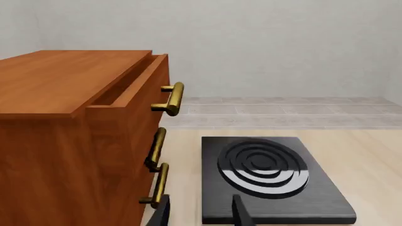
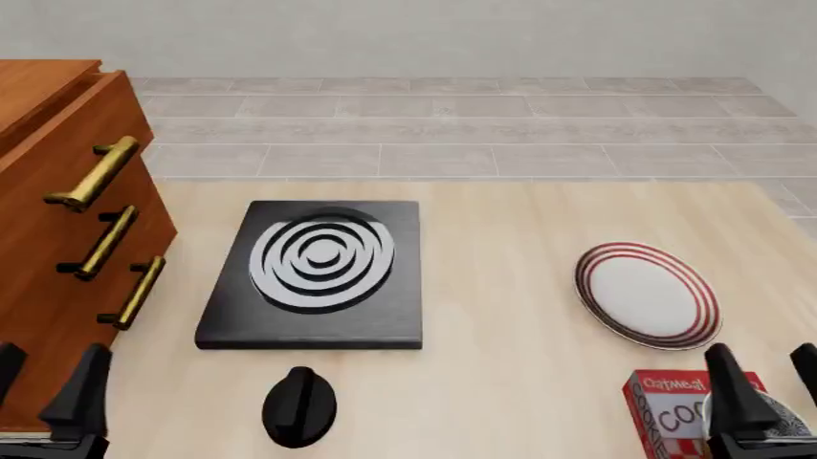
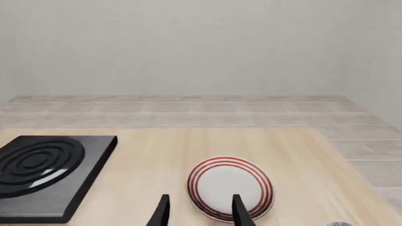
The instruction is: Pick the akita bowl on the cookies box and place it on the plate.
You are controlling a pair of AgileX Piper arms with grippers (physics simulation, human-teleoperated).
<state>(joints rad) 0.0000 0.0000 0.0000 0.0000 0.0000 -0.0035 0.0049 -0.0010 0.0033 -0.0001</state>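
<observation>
A: Front view first: what is the surface and the room?

B: A pale wooden table [image 2: 511, 363], with a grey tiled floor [image 2: 447, 124] beyond its far edge and a plain light wall behind.

A: And the count?

B: One wooden cabinet [image 2: 52, 249] at the far left with three brass handles [image 2: 92, 174]. One black stove slab [image 2: 317, 277], one black knob [image 2: 298, 406] just near of it. One plate [image 2: 646, 294] on the right. One cookies box [image 2: 676, 411] at the near right edge, and on it one akita bowl [image 2: 782, 413], mostly hidden behind the right arm's fingers.

A: The grippers?

B: Two. The left gripper [image 2: 45, 382] sits at the near left beside the cabinet, fingers spread, nothing between them. The right gripper [image 2: 766, 378] hangs over the box and bowl, fingers likewise parted and empty; its wrist view shows the plate ahead between them.
</observation>
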